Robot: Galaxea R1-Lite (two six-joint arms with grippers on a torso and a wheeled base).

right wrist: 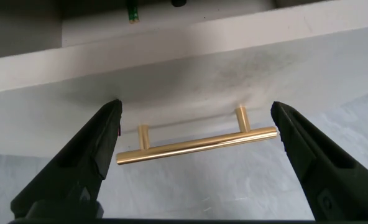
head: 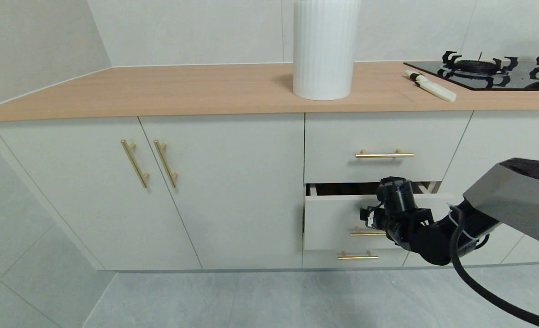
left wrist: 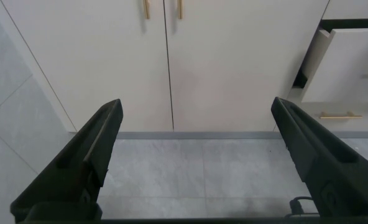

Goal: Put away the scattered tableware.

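A white knife-like utensil [head: 429, 85] lies on the wooden counter [head: 183, 91], just left of the stove. Below it, the middle drawer [head: 333, 218] stands pulled partly out, showing a dark gap along its top. My right gripper [head: 370, 219] is low at the drawer front, open, with its fingers either side of the gold handle [right wrist: 196, 144] and a little short of it. In the right wrist view the right gripper [right wrist: 196, 112] holds nothing. A small green item [right wrist: 132, 11] peeks from inside the drawer. My left gripper [left wrist: 196, 104] is open and empty, facing the cabinet doors near the floor.
A tall white ribbed container [head: 324, 48] stands on the counter above the drawers. A black gas stove [head: 488, 73] is at the counter's right end. Shut drawers lie above [head: 384, 155] and below [head: 357, 256] the pulled-out one. Two cabinet doors [head: 151, 164] are shut. Grey floor tiles stretch below.
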